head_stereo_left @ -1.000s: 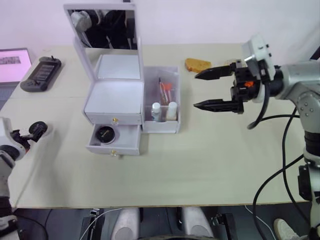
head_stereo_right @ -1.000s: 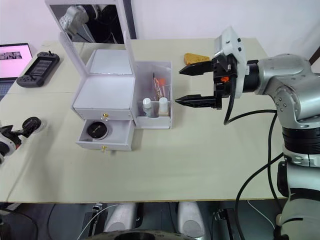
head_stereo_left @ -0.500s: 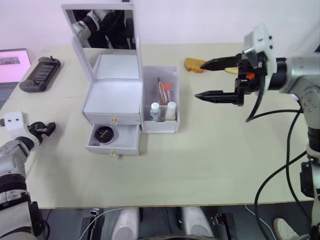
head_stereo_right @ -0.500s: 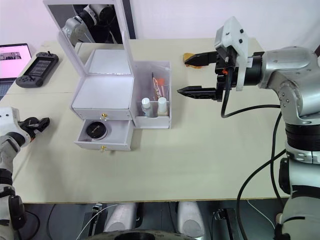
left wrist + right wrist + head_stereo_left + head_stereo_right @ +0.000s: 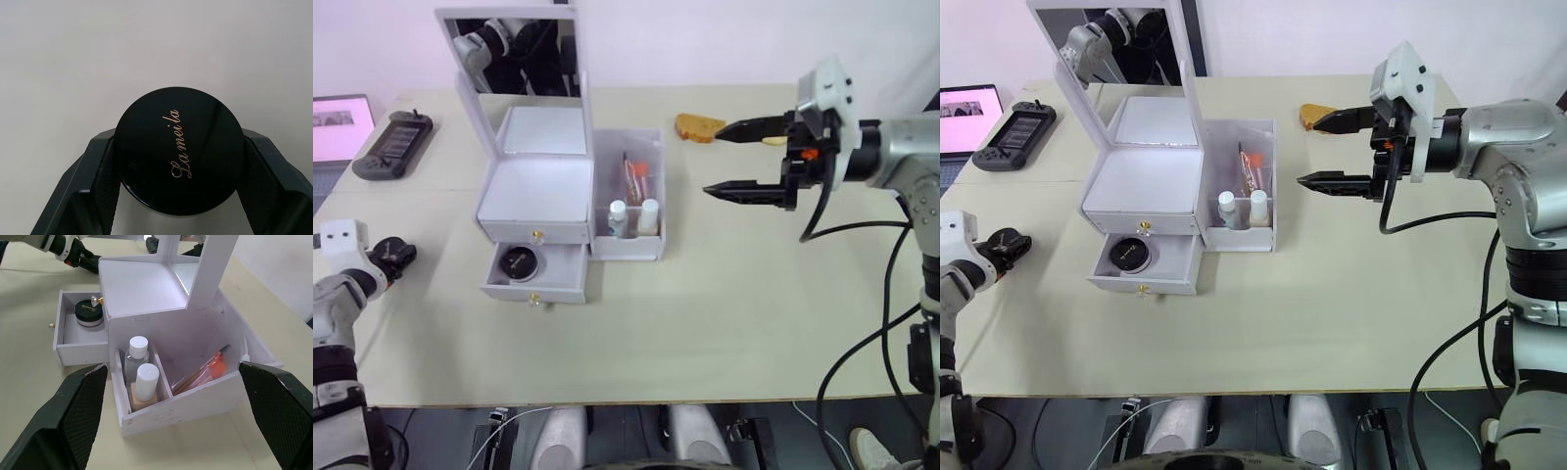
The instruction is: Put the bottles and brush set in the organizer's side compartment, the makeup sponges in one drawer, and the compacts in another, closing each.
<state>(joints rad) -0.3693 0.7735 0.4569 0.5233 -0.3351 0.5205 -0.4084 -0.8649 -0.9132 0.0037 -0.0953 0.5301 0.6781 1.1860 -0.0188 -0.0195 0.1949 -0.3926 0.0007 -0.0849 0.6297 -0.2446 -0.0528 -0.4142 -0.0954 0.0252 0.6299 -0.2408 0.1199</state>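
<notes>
Compacts are split: one black-lidded compact (image 5: 179, 151) is pinched between the fingers of the left end effector (image 5: 396, 257) at the desk's (image 5: 724, 313) left edge, well apart from the organizer (image 5: 536, 196); the other compact (image 5: 518, 262) lies in the open lower drawer (image 5: 534, 275). Both bottles (image 5: 139, 363) and the brush set (image 5: 205, 371) stand in the side compartment (image 5: 628, 196). Beside it, the right end effector (image 5: 736, 160) hovers with fingers spread wide, empty, near a slice of bread.
</notes>
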